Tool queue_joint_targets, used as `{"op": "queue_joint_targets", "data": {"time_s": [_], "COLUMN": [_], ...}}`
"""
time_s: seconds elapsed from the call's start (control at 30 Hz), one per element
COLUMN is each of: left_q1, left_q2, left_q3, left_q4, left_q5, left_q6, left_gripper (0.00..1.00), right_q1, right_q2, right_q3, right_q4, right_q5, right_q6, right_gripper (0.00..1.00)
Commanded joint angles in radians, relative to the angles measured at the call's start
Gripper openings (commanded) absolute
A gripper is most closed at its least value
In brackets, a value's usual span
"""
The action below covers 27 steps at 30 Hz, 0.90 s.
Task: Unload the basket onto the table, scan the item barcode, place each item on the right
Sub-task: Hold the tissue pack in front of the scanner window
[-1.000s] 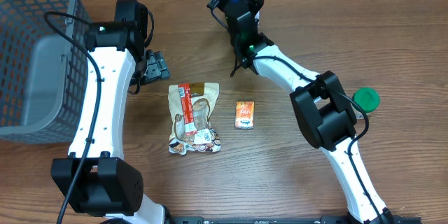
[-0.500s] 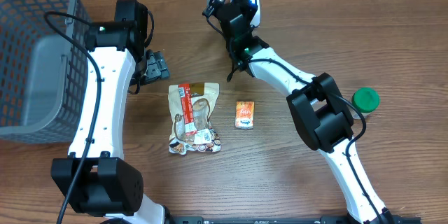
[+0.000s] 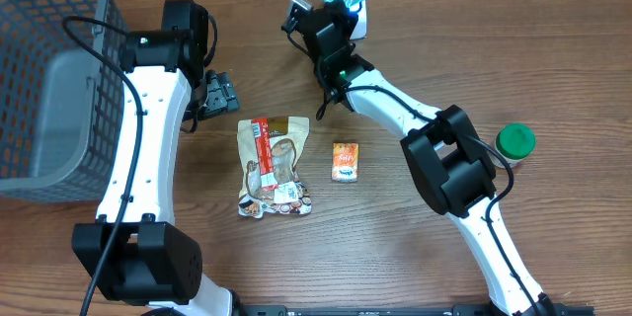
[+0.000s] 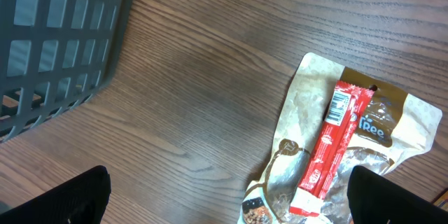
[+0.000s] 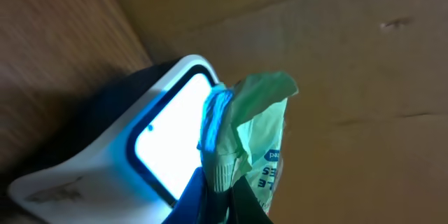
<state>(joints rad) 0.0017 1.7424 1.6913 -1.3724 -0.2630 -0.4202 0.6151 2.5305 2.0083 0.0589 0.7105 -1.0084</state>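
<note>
Green packet (image 5: 255, 129) sits crumpled in our right tool (image 5: 225, 199), whose jaws are clamped on its lower edge, and we hold it at the far edge of the bench (image 3: 553, 49), just in front of the scanner (image 5: 168, 136). Over the last second our right wrist has swung slightly left, and the scanner's white housing now shows beside the packet from overhead. Its window glows blue-white behind the wrinkled film. We judge the barcode is being presented, though we cannot see the code itself. Our left tool (image 3: 219, 94) hangs with jaws apart, empty, near the snack pouch (image 3: 274, 166).
</note>
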Motion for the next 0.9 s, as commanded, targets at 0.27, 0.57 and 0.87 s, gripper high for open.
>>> {"op": "queue_joint_targets", "data": {"time_s": [0.27, 0.57, 0.87], "left_q1": [-0.002, -0.002, -0.002], "left_q2": [0.002, 0.002, 0.002], "left_q3": [0.021, 0.021, 0.021], "left_q4": [0.0, 0.0, 0.0], "left_q5": [-0.006, -0.006, -0.006], "left_q6": [-0.018, -0.018, -0.018], "left_gripper": [1.0, 1.0, 0.99], "right_q1": [0.003, 0.019, 0.018], "right_q2": [0.0, -0.085, -0.295], "right_q3": [0.013, 0.014, 0.014], "right_q4": [-0.065, -0.058, -0.131], "right_q5": [-0.004, 0.015, 0.056], "right_q6": [0.07, 0.13, 0.256], "right_gripper": [0.04, 0.03, 0.03]}}
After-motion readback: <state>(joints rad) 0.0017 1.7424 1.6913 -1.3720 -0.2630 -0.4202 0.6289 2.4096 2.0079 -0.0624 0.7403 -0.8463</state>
